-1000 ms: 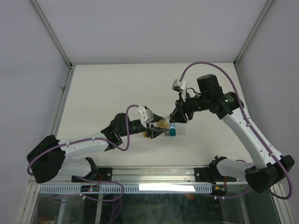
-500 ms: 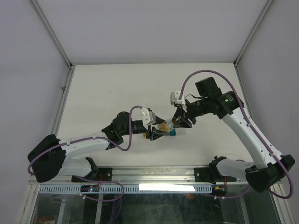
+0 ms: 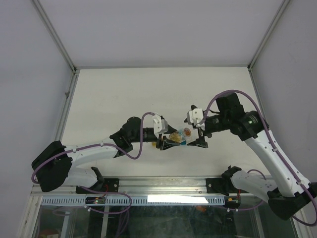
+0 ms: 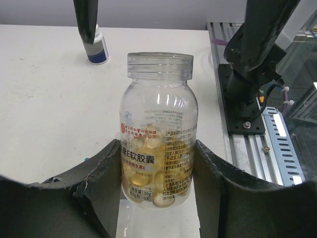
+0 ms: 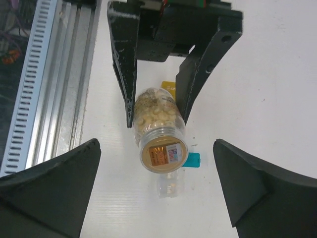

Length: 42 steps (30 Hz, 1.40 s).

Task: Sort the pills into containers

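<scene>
Top external view shows the white table with both arms meeting near its front middle. The left gripper is clamped on a clear pill bottle. The right gripper faces the bottle's mouth, its jaws spread wide with nothing between them. In the left wrist view the bottle has a clear screw cap on, and it is partly filled with yellow softgel capsules. A white bottle with a dark blue band stands on the table beyond it. In the right wrist view a gold disc covers the bottle's mouth; it is the top of the screw cap, with a sticker on it. The containers lie close by on the table: a clear one just past the mouth, a teal one beside it, and a yellow one peeping out behind the bottle. Whether any of them holds pills cannot be told. The step in hand appears to be opening the bottle, so sorting has hardly begun. The right fingers must next grip and unscrew the cap. After that, the mouth needs careful tipping over one tiny container.
</scene>
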{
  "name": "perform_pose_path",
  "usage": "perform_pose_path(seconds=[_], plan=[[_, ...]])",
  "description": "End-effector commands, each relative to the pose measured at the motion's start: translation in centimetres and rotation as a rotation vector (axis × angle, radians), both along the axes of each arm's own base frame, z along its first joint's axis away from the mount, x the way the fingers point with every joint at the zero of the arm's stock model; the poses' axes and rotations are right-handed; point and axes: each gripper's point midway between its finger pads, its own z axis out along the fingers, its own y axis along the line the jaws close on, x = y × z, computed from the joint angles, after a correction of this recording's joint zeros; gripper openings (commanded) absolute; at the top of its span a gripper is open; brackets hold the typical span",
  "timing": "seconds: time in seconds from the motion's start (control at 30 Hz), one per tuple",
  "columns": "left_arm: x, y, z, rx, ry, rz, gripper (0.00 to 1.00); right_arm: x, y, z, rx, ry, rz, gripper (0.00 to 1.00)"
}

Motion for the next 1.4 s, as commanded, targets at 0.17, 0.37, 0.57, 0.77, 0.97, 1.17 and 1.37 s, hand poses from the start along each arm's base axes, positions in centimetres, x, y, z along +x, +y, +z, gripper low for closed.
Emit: perform_pose_path(seconds=[0.17, 0.37, 0.57, 0.77, 0.97, 1.17, 1.37], plan=[[-0.1, 0.4, 3.5, -0.119, -0.039, 0.026, 0.00, -0.6, 0.0, 3.8, 0.142, 0.365, -0.364, 0.99], [-0.1, 0.3, 3.8, -0.133, -0.034, 0.029, 0.00, 0.6, 0.1, 2.3, 0.072, 0.610, -0.522, 0.96], [0.0, 0.5, 3.9, -0.137, -0.032, 0.039, 0.00, 1.6, 0.2, 1.1, 0.038, 0.662, -0.570, 0.84], [0.1, 0.6, 4.0, -0.136, -0.034, 0.049, 0.00, 1.1, 0.4, 1.6, 0.043, 0.660, -0.535, 0.61], [0.1, 0.5, 4.1, -0.137, -0.034, 0.045, 0.00, 0.8, 0.5, 1.6, 0.039, 0.659, -0.500, 0.49], [-0.6, 0.4, 4.0, -0.127, -0.036, 0.004, 0.00, 0.3, 0.7, 1.4, 0.002, 0.541, -0.361, 0.26], [-1.6, -0.1, 3.1, -0.090, -0.021, -0.072, 0.00, -0.7, 0.6, 2.2, 0.044, -0.017, 0.110, 0.16]])
